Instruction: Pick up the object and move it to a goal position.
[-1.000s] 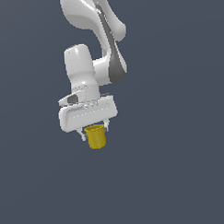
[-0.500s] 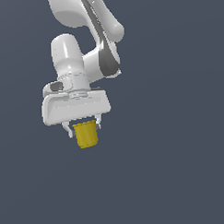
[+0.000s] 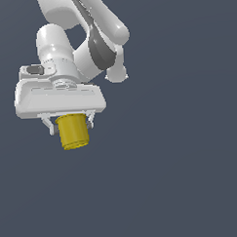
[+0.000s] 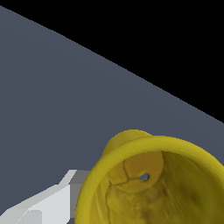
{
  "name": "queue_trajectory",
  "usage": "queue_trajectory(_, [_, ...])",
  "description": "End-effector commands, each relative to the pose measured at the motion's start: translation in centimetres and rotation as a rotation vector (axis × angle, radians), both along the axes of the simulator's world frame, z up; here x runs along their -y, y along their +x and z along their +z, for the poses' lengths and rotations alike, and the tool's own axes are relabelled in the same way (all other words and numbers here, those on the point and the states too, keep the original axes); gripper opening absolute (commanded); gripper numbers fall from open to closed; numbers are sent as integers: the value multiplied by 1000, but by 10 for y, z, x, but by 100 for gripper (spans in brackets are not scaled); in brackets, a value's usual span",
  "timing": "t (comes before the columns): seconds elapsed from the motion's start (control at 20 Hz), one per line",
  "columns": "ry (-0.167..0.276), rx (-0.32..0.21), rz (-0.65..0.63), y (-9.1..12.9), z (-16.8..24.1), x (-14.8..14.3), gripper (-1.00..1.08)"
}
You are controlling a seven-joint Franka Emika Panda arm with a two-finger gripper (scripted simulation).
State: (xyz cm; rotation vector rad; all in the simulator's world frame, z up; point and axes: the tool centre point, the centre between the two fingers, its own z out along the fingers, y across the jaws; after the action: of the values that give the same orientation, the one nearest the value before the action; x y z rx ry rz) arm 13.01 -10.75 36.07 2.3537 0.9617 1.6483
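The object is a small yellow cup-like cylinder [image 3: 73, 132] held between the two short fingers of my white gripper [image 3: 69, 123], which is shut on it. It hangs below the gripper's body, high above the grey floor. In the wrist view the yellow cup [image 4: 153, 183] fills the lower right of the frame close up: I look into its flared rim and see a small hole in its bottom. One white finger [image 4: 43, 205] shows beside it. No goal marker shows in either view.
Plain grey floor [image 4: 65, 87] lies all around, ending at a straight edge with black beyond it in the wrist view. The arm's white links [image 3: 87, 24] rise above the gripper.
The gripper with the yellow cup has moved toward the exterior view's left and closer to the camera, so it looks larger. The cup stays gripped.
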Motion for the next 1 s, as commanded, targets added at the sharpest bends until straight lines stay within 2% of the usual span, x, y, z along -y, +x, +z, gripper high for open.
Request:
queue_trajectory(0.0, [9,57,11,1,20,7,-100])
queue_trajectory(0.25, [26,148,34,1,50,19,-100])
queue_trajectory(0.5, [38,213,53,-1,70,27,-100])
queue_trajectory(0.7, [45,243,64,-2,80,30,-100])
queue_trajectory(0.95, [49,256,71,-2,83,30,-100])
